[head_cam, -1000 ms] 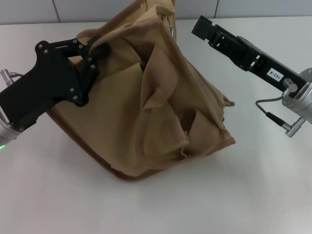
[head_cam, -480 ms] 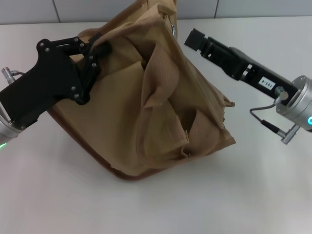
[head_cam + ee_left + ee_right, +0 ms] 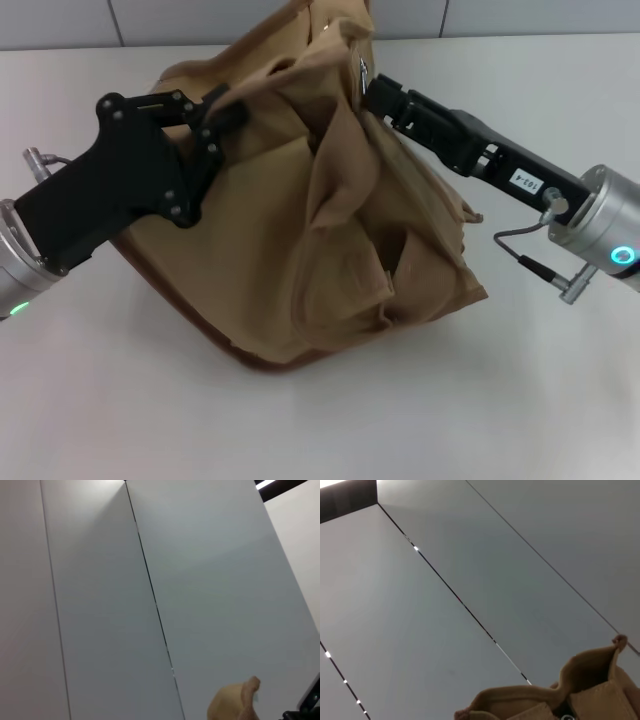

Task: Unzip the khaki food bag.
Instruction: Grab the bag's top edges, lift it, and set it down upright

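The khaki food bag [image 3: 330,220] stands slumped and crumpled in the middle of the white table, its brown-trimmed base toward the front. Its webbing handles [image 3: 335,170] droop over the side. A silver zipper pull [image 3: 360,68] shows at the bag's top far edge. My left gripper [image 3: 213,108] is shut on the fabric at the bag's top left corner. My right gripper [image 3: 374,95] presses against the bag's top just below the pull. A tan scrap of the bag shows in the left wrist view [image 3: 235,705], and its top rim shows in the right wrist view [image 3: 580,685].
The white table [image 3: 520,400] runs all round the bag. A grey panelled wall [image 3: 200,20] stands behind its far edge. Both wrist views show mostly wall panels [image 3: 150,605].
My right gripper has moved left and toward the bag, from clear of it to touching its top by the zipper pull. My left gripper and the bag's top corner have shifted slightly right.
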### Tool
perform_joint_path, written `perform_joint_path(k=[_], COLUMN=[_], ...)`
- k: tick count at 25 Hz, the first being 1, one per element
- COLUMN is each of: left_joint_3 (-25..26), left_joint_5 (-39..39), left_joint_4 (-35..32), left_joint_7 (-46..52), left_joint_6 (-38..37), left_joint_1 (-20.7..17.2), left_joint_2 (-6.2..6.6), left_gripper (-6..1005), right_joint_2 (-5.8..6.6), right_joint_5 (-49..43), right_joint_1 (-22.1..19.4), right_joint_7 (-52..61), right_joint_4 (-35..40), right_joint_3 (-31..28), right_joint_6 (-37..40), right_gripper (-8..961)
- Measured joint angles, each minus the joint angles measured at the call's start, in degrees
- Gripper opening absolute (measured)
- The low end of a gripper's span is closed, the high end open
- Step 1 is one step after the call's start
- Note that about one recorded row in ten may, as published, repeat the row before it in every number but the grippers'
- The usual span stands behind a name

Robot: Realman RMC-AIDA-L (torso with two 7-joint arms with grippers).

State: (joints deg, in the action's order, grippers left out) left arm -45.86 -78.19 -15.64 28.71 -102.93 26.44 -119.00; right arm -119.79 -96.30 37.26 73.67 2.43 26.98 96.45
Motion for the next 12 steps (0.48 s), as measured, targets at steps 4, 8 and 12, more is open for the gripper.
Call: perform_joint_path(k=[4,8,12], left_joint_3=[-0.3,-0.4,-0.4], left_joint_5=[0.1,0.0,0.0], left_joint_4=[0.0,0.0,0.0], left_joint_7=[0.0,0.0,0.0], left_joint_6=[0.0,-0.5,-1.1], left_joint_1=[0.0,0.0,0.0], left_joint_2=[-0.05,-0.09,-0.09], left_gripper=[60,60,60], right_joint_2=[0.0,0.0,-0.09], right_joint_5=[-0.2,-0.2,-0.2], right_joint_1=[0.6,1.2,1.3], right_joint_7=[-0.9,-1.8,-2.1], right_joint_4=[-1.4,-2.4,-2.7], right_joint_3=[0.3,0.7,0.7], right_joint_6=[-2.1,-3.3,-4.0], right_gripper=[510,508,506])
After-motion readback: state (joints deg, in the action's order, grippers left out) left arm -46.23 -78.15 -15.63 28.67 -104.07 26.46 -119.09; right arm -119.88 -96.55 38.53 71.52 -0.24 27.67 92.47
